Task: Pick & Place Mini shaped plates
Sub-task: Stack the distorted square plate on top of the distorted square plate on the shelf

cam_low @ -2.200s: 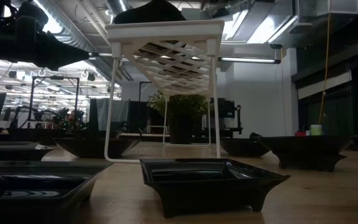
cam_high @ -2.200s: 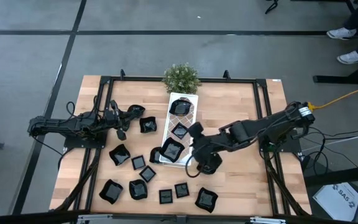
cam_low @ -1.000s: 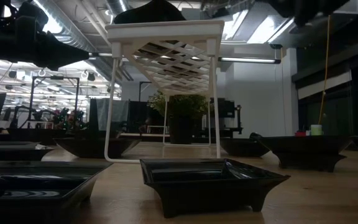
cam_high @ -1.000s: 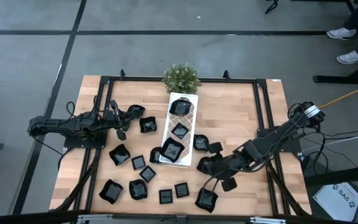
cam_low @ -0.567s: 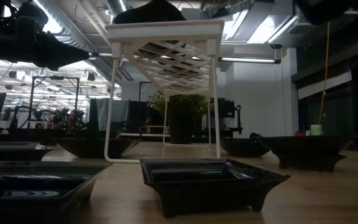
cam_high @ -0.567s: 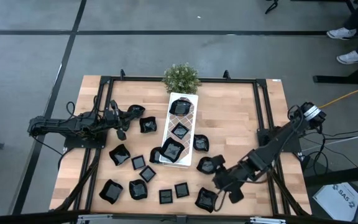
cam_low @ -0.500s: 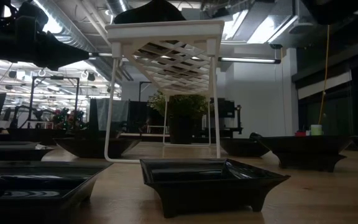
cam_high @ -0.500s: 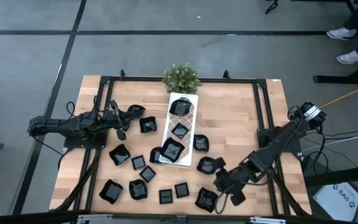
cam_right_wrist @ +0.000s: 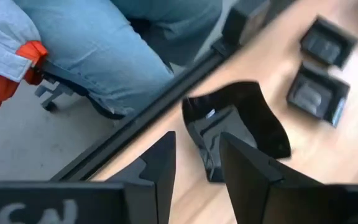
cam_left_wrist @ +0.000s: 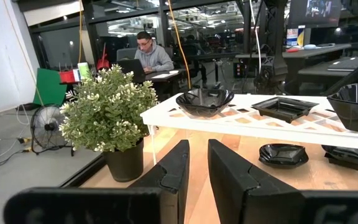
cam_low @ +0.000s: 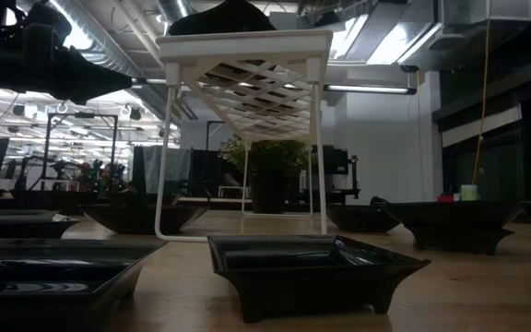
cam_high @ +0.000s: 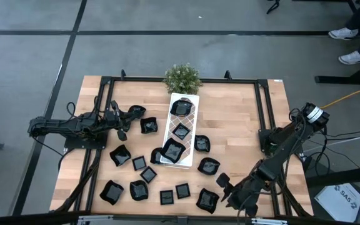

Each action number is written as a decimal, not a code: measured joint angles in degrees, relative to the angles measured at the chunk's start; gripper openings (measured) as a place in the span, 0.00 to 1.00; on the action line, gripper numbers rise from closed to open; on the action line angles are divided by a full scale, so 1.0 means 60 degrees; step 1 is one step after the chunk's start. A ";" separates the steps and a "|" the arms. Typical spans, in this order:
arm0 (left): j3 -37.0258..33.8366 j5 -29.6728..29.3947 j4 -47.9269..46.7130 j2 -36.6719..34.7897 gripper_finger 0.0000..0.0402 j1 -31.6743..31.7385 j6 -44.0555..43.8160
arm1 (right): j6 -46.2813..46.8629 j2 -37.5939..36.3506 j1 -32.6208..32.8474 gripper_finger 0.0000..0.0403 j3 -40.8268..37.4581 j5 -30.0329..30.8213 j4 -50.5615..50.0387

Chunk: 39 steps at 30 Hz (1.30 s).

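High view: right claw (cam_high: 233, 194) sits at about 5 o'clock on the table (cam_high: 230, 119), empty, just beside the wavy black plate (cam_high: 207, 200) at the near edge. The white tray (cam_high: 191, 115) at centre carries three black plates; the rest of the mini shaped plates (cam_high: 130, 169) are scattered over the 7–8 o'clock half, plus two at roughly 4 o'clock of the tray. Left arm is parked at 9 o'clock with its left claw (cam_high: 119, 122) near a plate, idle. Potted plant (cam_high: 182, 78) at 12 o'clock.

Low view: square plate (cam_low: 316, 267) in the foreground on the table, tray raised on legs behind it. Left arm visible at upper left.

Left wrist view: left claw fingers (cam_left_wrist: 173, 171) stand slightly apart with nothing between them. Tray, plant and a person at a desk lie beyond.

Right wrist view: right claw fingers (cam_right_wrist: 160, 165) are spread, released, lined up over the wavy plate's rim but not yet on it. A person's legs in jeans show past the table edge.

Judgement: reach/approach step for the next pick. Next move calls for descending so one finger goes inside the rim, one outside, then clamping. The glossy rim may slip.

Writing: partial white letters on the right wrist housing and a paper on the floor at 4 o'clock, neither readable for sure.
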 joint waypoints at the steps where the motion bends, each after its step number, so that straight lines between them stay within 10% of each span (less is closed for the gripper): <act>1: 0.0000 -0.0001 -0.0002 0.0000 0.13 0.0000 -0.0001 | -0.0070 0.0001 0.0011 0.31 -0.0157 -0.0001 0.0346; 30: 0.0000 0.0000 -0.0001 0.0000 0.14 0.0000 -0.0002 | -0.0873 0.2598 0.0019 0.30 -0.0301 0.0765 0.2500; 39: 0.0000 -0.0004 0.0000 0.0000 0.13 0.0000 0.0000 | -0.0793 0.2601 0.0019 0.16 -0.0301 0.0856 0.2134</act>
